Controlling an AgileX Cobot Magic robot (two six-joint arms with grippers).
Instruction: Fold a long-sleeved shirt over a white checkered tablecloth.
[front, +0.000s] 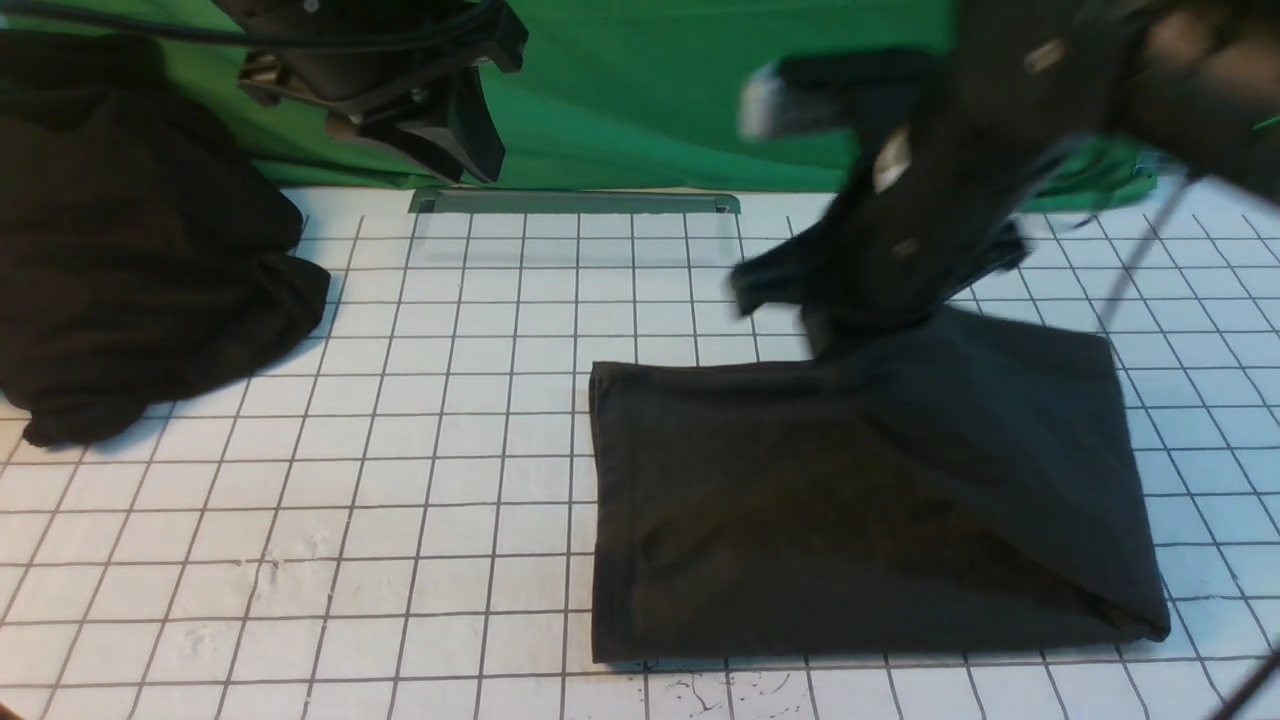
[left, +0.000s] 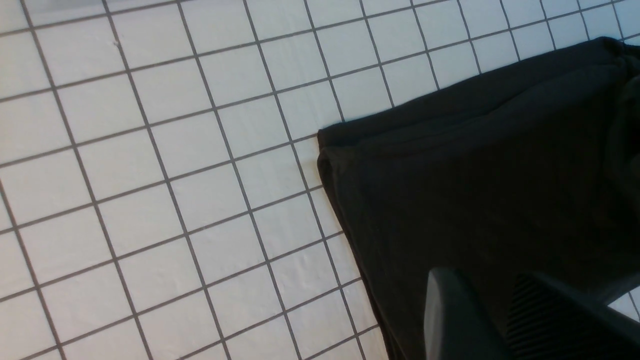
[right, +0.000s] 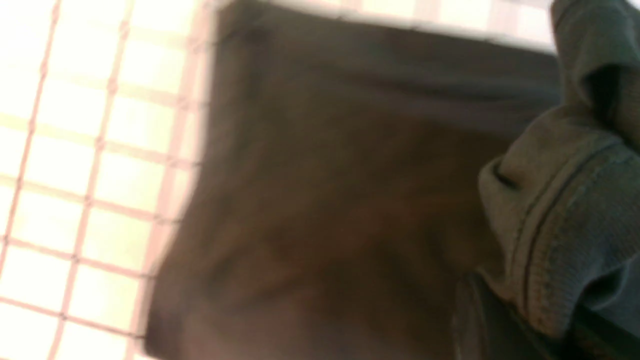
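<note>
The long-sleeved shirt (front: 860, 500) lies as a dark folded rectangle on the white checkered tablecloth (front: 420, 470), right of centre. Its far edge is pulled up into a peak where my right gripper (front: 850, 310) is shut on it; that arm is blurred. The right wrist view shows a bunched, stitched hem (right: 550, 225) pinched at the jaws over the flat shirt (right: 325, 200). My left gripper (front: 465, 160) hangs high over the cloth's far edge, away from the shirt. In the left wrist view its fingertips (left: 450, 310) stand slightly apart with nothing between them, above the shirt's corner (left: 475, 190).
A lumpy black cloth (front: 130, 260) is heaped at the far left of the tablecloth. A green fabric sheet (front: 650, 90) hangs behind the table. A grey bar (front: 575, 203) lies along the far edge.
</note>
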